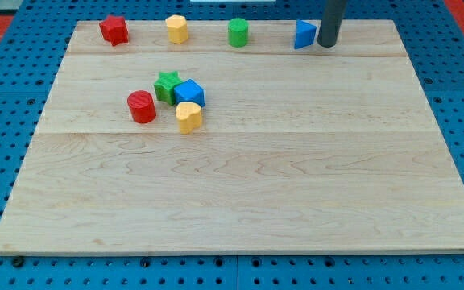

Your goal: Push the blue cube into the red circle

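While the rod's tip (pixel 327 45) rests at the view's top right, holding nothing, just beside a blue triangular block (pixel 304 35), the blue cube (pixel 190 93) sits mid-left on the wooden board (pixel 256 201), touching the green star (pixel 167 84) and yellow block (pixel 188 117). Red circle (pixel 142 106): near, to the cube's left. Cube: likely light, rigid, slides readily; push its right face.

One camera looks down obliquely across the whole board (pixel 240 201).
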